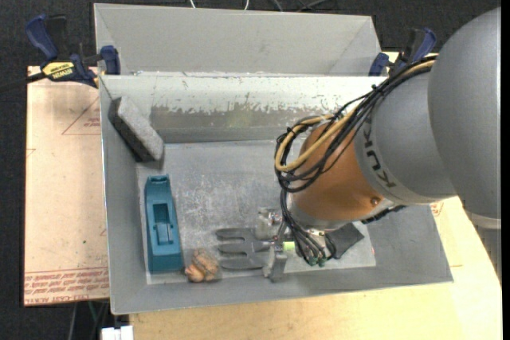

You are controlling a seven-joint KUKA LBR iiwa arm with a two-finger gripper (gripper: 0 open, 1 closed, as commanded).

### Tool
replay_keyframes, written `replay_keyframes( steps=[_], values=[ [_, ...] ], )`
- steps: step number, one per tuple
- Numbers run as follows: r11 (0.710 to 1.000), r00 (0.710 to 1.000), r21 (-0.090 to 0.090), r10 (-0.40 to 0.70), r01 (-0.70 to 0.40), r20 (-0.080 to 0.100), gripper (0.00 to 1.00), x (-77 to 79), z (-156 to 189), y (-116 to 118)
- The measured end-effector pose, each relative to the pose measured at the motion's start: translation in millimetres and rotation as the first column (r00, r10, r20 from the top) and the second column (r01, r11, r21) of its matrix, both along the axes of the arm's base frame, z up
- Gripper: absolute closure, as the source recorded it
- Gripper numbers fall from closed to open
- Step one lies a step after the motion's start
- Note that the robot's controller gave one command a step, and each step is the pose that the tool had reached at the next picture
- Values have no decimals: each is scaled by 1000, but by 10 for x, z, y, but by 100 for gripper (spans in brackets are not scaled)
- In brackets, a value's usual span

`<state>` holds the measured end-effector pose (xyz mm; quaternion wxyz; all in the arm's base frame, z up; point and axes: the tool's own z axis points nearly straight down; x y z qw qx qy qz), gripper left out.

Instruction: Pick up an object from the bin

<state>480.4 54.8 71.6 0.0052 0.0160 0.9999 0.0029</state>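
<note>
Going left to right in the grey metal bin (239, 44): up in the far-left corner of the floor there's a dark grey rectangular block (135, 133), lying at a slant with one end against the left wall. Below that, along the left side, is a blue plastic thing (162, 225) that looks like a tape dispenser. It's long and narrow, running front to back, and close to the block.

Right by the blue thing's near end, close to the front wall, sits a small tan lump (201, 267). Can't really tell what it is, it's roundish and a bit knobbly. It looks to be just beside the dispenser's corner, maybe touching.

Next comes the end effector (223, 246), low over the floor near the front of the bin and pointing left. Its three grey fingers (235, 235) are spread a little, with bare bin floor showing in the gaps, so nothing is gripped. The tan lump is the closest thing to it, just off the lowest fingertip, outside the gaps and not between the fingers.

Behind that, on the right, is the wrist with its orange cover (335, 179) and a bundle of yellow and black cables (299, 147) looping over it, then the big grey arm (454, 115).
</note>
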Motion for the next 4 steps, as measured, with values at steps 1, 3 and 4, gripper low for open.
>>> replay_keyframes(
  steps=[1,3,4],
  values=[
    [1000,1000,0,0,0,-1,100,-4,22,0],
    [1000,1000,0,2,-2,-7,100,-18,826,2],
    [1000,1000,1,3,-3,-5,100,-11,1193,6]
  ],
)
